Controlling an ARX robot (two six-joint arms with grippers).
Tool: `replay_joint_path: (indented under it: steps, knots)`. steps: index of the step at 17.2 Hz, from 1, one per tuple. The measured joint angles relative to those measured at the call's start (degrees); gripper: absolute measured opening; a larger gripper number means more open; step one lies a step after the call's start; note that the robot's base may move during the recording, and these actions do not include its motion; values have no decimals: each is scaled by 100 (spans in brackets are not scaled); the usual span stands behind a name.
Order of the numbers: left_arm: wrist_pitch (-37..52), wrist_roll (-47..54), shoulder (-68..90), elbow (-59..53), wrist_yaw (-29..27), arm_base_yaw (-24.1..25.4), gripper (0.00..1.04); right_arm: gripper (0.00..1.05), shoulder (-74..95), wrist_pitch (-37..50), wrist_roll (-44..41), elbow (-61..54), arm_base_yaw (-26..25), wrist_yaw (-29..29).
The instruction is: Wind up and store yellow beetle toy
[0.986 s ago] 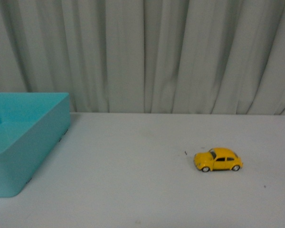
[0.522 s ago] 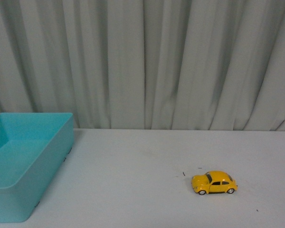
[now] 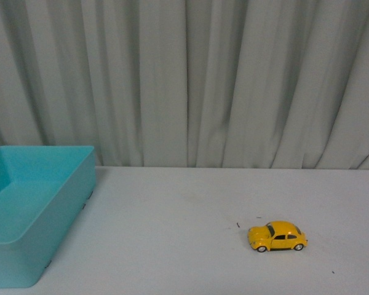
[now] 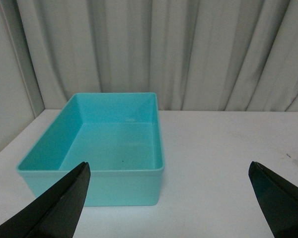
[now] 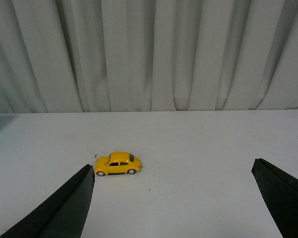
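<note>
Outside the teal bin [image 3: 69, 215] sits the yellow beetle toy [image 3: 277, 236]; left hand [image 4: 168, 171], right hand [image 5: 172, 166] splayed.

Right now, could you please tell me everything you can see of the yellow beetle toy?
The yellow beetle toy is a small, glossy yellow car with a rounded Beetle body, dark windows and black wheels with silver hubs. Whether it is metal or plastic I cannot tell. It stands upright on its wheels on the white table, side-on to the front camera, nose toward the robot's left, where the teal bin stands well apart. Only the table touches it.
</note>
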Motion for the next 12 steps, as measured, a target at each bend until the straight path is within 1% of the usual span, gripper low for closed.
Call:
replay_joint_path:
  steps: [12]
  knots:
    - [0, 0, 0, 0, 2, 0, 98, 98, 0, -2, 0, 0, 0, 0]
